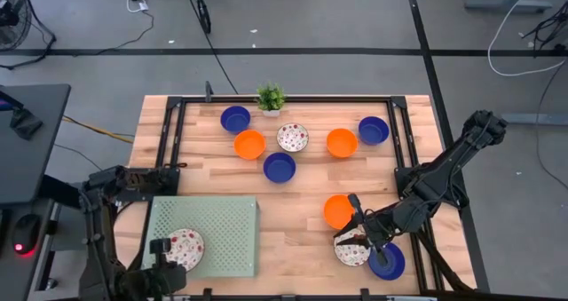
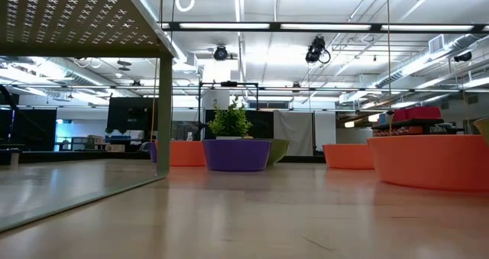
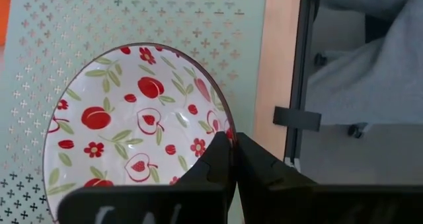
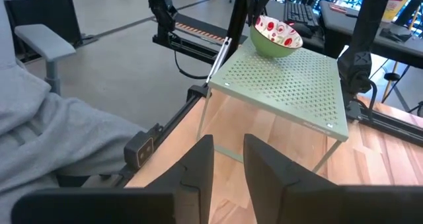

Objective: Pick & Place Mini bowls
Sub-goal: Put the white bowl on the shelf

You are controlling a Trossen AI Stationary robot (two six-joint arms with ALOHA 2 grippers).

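A white bowl with a red fruit pattern [image 1: 187,247] sits on the pale green perforated tray [image 1: 222,221] at the table's near left; my left gripper [image 1: 169,253] is shut on its rim. My right gripper [image 1: 358,233] is open and empty at the near right, pointing toward the tray. It stands between an orange bowl [image 1: 337,210], a second patterned bowl [image 1: 351,252] and a blue bowl [image 1: 388,262]. Several more blue, orange and patterned bowls [image 1: 292,138] rest on the table's far half. My left gripper holds the patterned bowl by its rim [image 3: 227,127] on the side toward the table's near left. One finger [image 3: 218,159] is inside the bowl and one outside. The bowl's base rests on the tray, as the right wrist view [image 4: 277,36] shows.
A small potted plant [image 1: 271,98] stands at the far edge. A black metal frame [image 1: 404,141] runs around the table top. The tray stands raised on thin legs [image 2: 163,114]. A person in grey [image 4: 59,138] sits beyond the table's near edge.
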